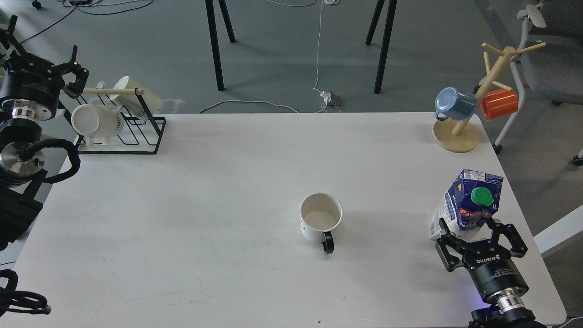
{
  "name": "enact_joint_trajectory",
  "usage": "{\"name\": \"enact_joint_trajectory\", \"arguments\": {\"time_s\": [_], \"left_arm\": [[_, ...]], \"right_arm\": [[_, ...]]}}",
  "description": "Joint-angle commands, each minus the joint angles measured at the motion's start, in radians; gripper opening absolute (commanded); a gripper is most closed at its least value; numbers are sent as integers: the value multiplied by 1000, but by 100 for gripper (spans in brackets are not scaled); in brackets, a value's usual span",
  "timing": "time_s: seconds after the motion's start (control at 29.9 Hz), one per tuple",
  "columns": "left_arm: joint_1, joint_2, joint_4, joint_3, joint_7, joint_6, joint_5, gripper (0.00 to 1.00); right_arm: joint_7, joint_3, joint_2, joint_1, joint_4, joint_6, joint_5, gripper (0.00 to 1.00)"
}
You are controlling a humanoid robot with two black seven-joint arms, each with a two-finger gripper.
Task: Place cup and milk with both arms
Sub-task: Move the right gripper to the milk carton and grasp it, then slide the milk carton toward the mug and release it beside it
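Note:
The cup (321, 219), a white mug with a black handle pointing toward me, stands upright at the table's middle. The milk (469, 205), a blue and white carton with a green cap, stands upright near the table's right edge. My right gripper (468, 228) is open, its fingers (442, 228) on either side of the carton's lower part. My left gripper (75, 68) is open and empty at the far left, off the table, beside the black rack and far from the cup.
A black wire rack (136, 132) with white mugs stands at the back left corner. A wooden mug tree (457, 136) with a blue mug (452, 104) and an orange mug (499, 104) stands at the back right. The table edge (524, 214) runs close beside the carton.

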Motion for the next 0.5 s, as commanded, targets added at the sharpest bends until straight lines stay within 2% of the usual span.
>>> {"name": "enact_joint_trajectory", "arguments": {"time_s": [0.0, 0.03, 0.17, 0.47], "left_arm": [[1, 0, 5, 2, -1, 0, 1, 100], [1, 0, 11, 2, -1, 0, 1, 100], [1, -2, 14, 2, -2, 3, 1, 100], [0, 0, 14, 2, -1, 9, 1, 100]], "right_arm": [[0, 0, 0, 2, 0, 0, 0, 61], [0, 0, 0, 2, 0, 0, 0, 55], [-2, -15, 2, 0, 11, 0, 0, 46], [-8, -98, 68, 17, 71, 0, -8, 46]]}}
